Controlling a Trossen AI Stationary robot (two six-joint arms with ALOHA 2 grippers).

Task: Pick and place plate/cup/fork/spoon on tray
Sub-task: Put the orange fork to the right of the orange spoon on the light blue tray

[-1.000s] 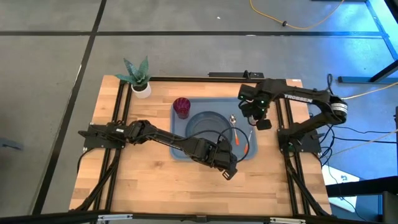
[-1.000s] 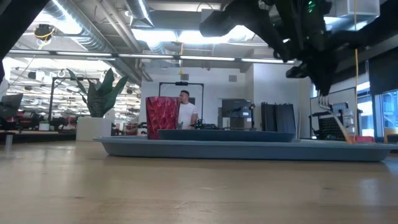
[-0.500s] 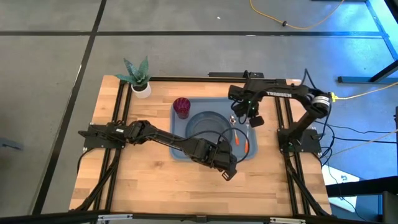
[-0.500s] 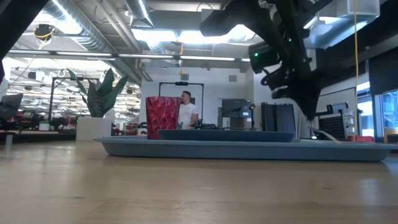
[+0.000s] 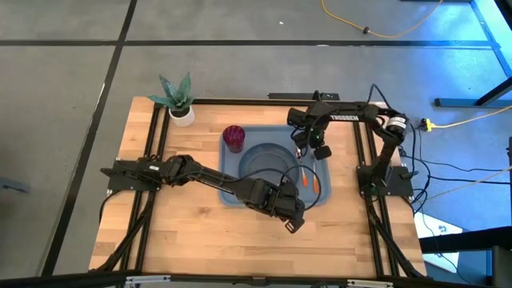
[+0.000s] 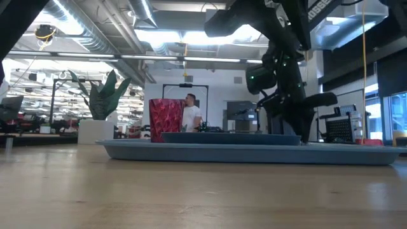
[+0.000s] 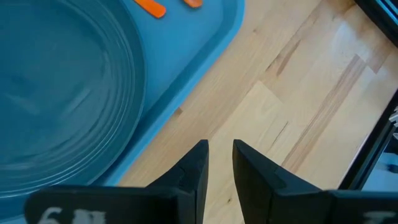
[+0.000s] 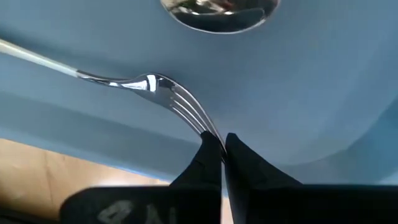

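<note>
The light-blue tray (image 5: 232, 188) lies mid-table and holds the slate-blue plate (image 5: 264, 164), the maroon cup (image 5: 233, 138) at its far left corner and the spoon (image 5: 300, 152) with its bowl (image 8: 217, 9) at the right. My right gripper (image 5: 310, 154) is low over the tray's right part, shut on the fork (image 8: 155, 84). My left gripper (image 5: 294, 222) hovers over bare wood just off the tray's near right corner, its fingers (image 7: 219, 158) a narrow gap apart and empty. My right gripper pinches the ends of the fork's silver tines (image 8: 202, 127) between its two fingertips. The fingers come from above, pointing down, roughly in line with the fork. The fork slants away from the fingers over the tray floor, its orange handle (image 5: 317, 184) toward the tray's near side.
A white pot with a green plant (image 5: 178, 102) stands at the table's far left. Black frame rails run along the table's left and right sides (image 5: 364, 160). A person stands in the room behind the table (image 6: 189, 114). Bare wood (image 5: 200, 240) lies near the front edge.
My right gripper has carried the fork toward the table's left, still over the tray's right part, and has gone down toward the tray floor. The fork, which hung clear below the fingers, now lies low in the tray.
</note>
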